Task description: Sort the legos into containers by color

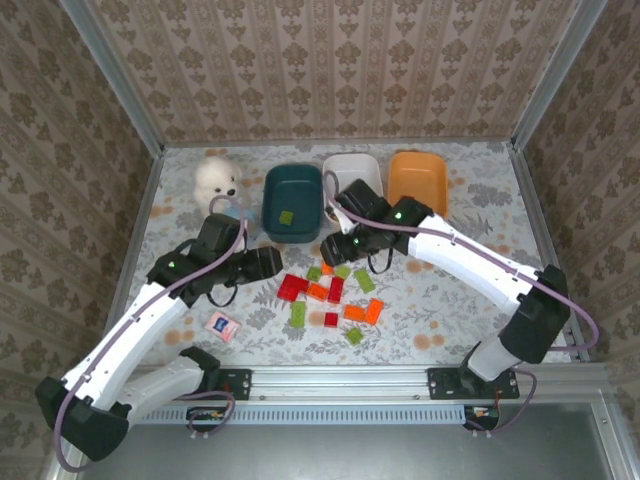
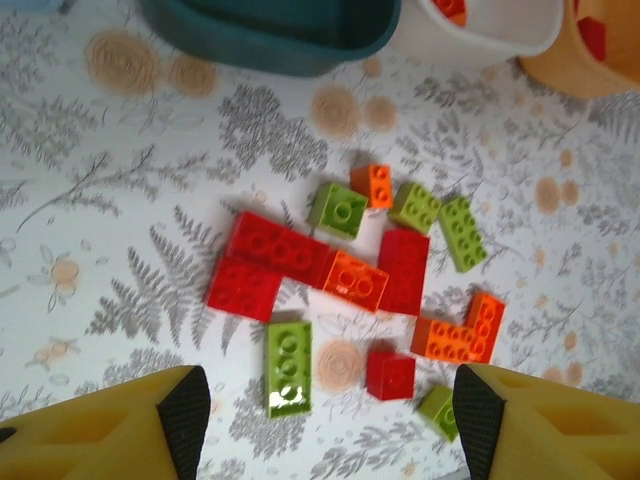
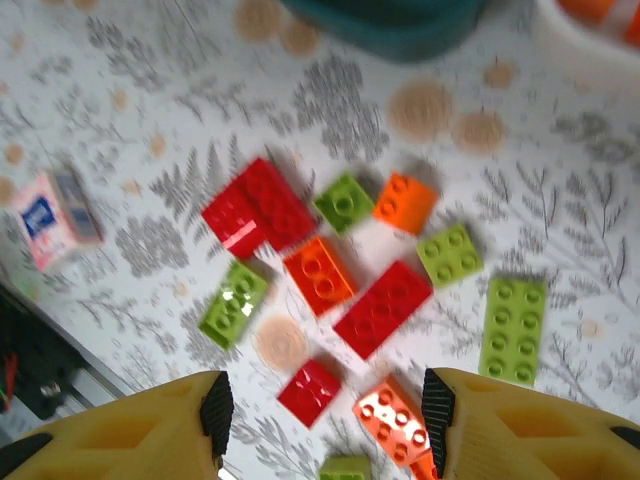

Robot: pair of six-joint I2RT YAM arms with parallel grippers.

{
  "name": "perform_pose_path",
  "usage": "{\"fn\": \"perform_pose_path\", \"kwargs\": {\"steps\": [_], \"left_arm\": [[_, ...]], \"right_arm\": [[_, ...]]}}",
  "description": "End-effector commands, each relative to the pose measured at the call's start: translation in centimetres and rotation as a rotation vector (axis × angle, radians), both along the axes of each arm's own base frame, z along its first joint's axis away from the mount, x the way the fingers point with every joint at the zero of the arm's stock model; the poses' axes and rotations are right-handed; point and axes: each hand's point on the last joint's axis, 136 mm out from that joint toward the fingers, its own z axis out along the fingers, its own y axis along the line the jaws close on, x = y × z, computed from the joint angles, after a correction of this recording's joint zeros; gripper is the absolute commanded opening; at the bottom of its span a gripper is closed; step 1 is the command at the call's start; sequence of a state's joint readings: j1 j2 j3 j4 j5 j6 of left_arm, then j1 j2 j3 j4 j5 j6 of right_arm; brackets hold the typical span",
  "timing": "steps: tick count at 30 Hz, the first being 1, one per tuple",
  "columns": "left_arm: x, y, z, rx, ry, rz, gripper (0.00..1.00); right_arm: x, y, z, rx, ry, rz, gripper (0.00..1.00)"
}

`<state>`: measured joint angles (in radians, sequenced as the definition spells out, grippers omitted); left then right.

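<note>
Red, orange and light green legos (image 1: pixel 330 295) lie in a loose pile mid-table. Behind them stand the dark teal tub (image 1: pixel 292 195), the white tub (image 1: pixel 352 172) and the orange tub (image 1: pixel 417 180). One green brick (image 1: pixel 287 217) lies in the teal tub. My left gripper (image 1: pixel 268 265) hovers at the pile's left edge, open and holding nothing. In its wrist view the left gripper (image 2: pixel 330 420) brackets a green oblong brick (image 2: pixel 288 367) and a small red brick (image 2: pixel 389 374). My right gripper (image 1: pixel 340 245) hangs over the pile's far side. The right gripper (image 3: pixel 326 408) is open.
A white fluffy toy (image 1: pixel 216 177) sits at the back left. A pink-and-white card (image 1: pixel 220 326) lies near the front left. The white tub (image 2: pixel 490 30) holds an orange brick (image 2: pixel 450 8); the orange tub (image 2: pixel 590 65) holds something red. Patterned walls enclose the table.
</note>
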<state>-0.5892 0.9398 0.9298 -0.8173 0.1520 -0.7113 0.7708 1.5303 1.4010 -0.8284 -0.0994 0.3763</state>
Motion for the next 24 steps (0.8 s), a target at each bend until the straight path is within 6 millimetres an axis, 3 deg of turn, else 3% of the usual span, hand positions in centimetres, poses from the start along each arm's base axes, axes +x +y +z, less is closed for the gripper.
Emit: {"fn": "perform_pose_path", "kwargs": {"steps": [1,5,11,14,19,24], "left_arm": [[-2.6,0.7,-3.2,0.084,0.127,-0.045,0.67],[-3.8,-1.1,-6.6,0.180,0.177,-0.122,0.64],[-4.6,-4.1,-10.7,0.306,0.226,-0.165,0.63],[-4.7,-4.0,-12.4,0.374,0.283,-0.135,0.64],[-4.7,-4.9,-14.2,0.406,0.313,-0.136,0.64],[-4.6,-6.2,-15.2,0.423,0.321,-0.158,0.65]], "right_arm": [[-1.2,-1.3,0.7,0.033,-0.036,-0.043,0.56],[-3.2,-3.0,0.2,0.048,-0.023,-0.072,0.56],[-5.0,-4.5,1.2,0.097,-0.031,-0.084,0.56],[-6.2,-4.8,1.8,0.148,-0.029,-0.071,0.59],[-7.1,-6.3,2.8,0.184,-0.050,-0.093,0.61],[-7.3,-7.2,2.6,0.176,-0.043,-0.108,0.61]]}}
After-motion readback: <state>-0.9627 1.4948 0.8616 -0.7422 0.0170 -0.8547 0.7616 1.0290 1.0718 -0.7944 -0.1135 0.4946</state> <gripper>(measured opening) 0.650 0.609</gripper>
